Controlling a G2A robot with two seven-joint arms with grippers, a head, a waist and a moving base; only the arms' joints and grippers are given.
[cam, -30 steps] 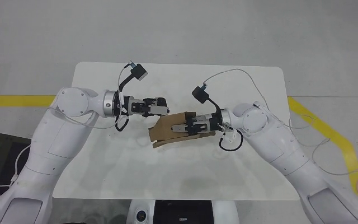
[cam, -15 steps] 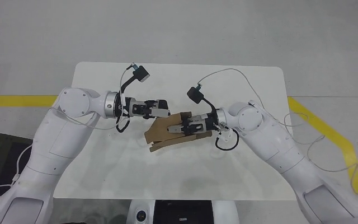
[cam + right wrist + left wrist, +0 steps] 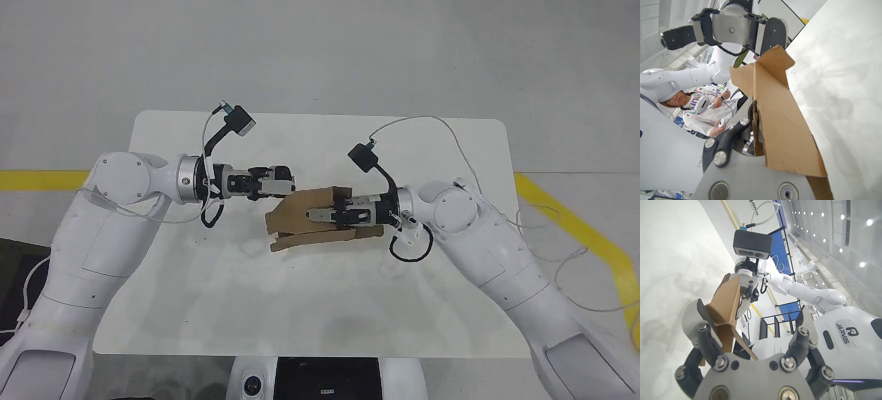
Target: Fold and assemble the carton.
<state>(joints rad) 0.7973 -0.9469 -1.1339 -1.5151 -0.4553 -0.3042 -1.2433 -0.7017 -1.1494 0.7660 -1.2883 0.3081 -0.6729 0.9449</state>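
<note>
Right claw (image 3: 318,215) clamps the carton (image 3: 292,226) (mid-wall); left claw (image 3: 283,181), spread wide, at its corner flap.

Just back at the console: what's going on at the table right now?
The robot is partway through folding the brown carton over the white table. The right pincer is clamped on one side of the carton and holds it. The left pincer is open wide at the carton's other end, with one finger against an end flap. The carton is not yet a closed box.
</note>
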